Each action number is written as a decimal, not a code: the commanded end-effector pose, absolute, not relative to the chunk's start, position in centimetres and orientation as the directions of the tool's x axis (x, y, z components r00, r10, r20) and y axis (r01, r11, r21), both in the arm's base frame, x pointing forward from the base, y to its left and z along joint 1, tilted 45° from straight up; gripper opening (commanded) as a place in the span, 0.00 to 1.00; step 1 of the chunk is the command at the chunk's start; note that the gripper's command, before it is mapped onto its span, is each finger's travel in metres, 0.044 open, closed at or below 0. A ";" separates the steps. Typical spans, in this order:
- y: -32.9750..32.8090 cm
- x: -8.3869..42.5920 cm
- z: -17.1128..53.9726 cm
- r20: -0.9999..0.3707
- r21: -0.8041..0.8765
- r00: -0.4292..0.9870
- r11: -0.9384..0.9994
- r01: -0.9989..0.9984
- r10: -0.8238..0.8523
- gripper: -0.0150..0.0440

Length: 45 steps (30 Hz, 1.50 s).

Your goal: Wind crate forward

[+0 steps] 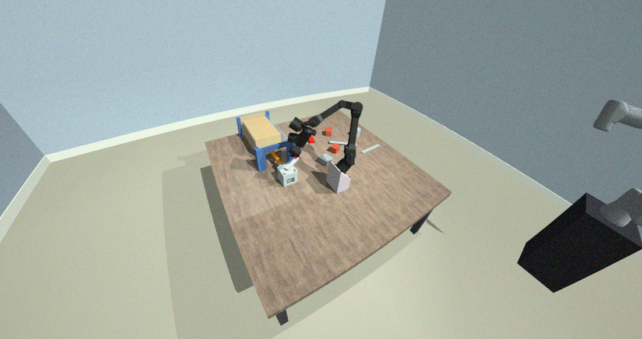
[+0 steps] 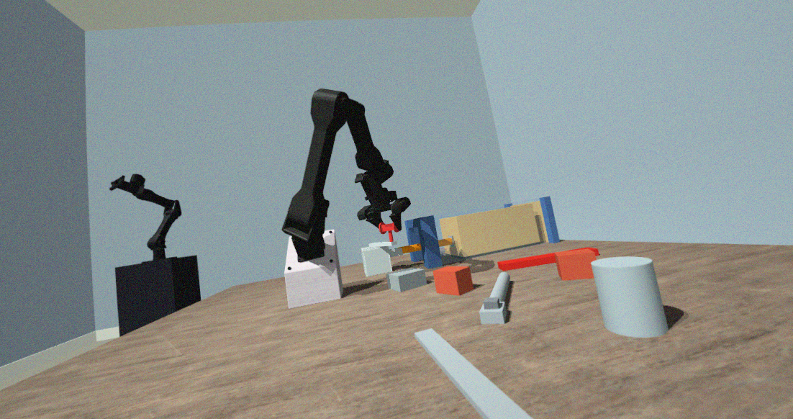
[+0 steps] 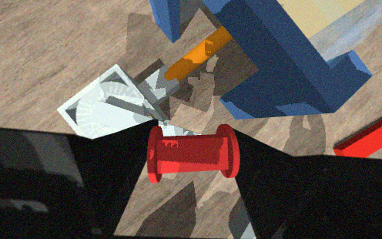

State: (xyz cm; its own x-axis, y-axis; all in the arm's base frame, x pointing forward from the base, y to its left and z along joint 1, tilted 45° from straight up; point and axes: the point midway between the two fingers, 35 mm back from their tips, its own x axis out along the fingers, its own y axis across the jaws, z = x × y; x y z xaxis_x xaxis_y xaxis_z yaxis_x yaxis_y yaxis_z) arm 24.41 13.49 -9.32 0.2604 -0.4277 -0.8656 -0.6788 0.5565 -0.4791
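Observation:
My gripper [image 1: 295, 157] [image 2: 388, 228] [image 3: 191, 127] is shut on the red grip of the winch handle. The handle's pale arm [image 1: 291, 162] [image 3: 129, 108] lies across the top of the white winch [image 1: 287, 176] [image 2: 376, 261] [image 3: 95, 120]; its key is hidden. An orange strap [image 1: 275, 157] [image 2: 411, 248] [image 3: 195, 58] runs from the winch through the blue frame [image 1: 260, 159] [image 2: 430, 250] [image 3: 279, 62] toward the tan crate [image 1: 261, 130] [image 2: 493, 232] [image 3: 318, 11]. The crate looks flat. In the exterior view a short stretch of strap shows between frame and crate.
A red bar [image 2: 527, 260] [image 3: 380, 135] lies beside the rack. Orange-red cubes [image 1: 334, 148] [image 2: 452, 281], a grey block [image 1: 325, 159] [image 2: 406, 280], a grey tool [image 2: 500, 288], a flat strip [image 1: 370, 148] [image 2: 471, 375] and a pale cylinder [image 2: 630, 298] are on the bench.

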 end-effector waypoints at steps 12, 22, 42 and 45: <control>13.5 24.4 -9.3 -0.865 -0.480 0.261 0.556 -0.678 -0.428 0.25; 13.5 24.4 -9.3 -0.866 -0.479 0.260 0.556 -0.679 -0.428 0.57; 17.9 24.7 -4.8 -0.866 -0.478 0.260 0.557 -0.679 -0.426 0.64; 18.0 24.7 -4.6 -0.866 -0.478 0.260 0.557 -0.679 -0.427 0.51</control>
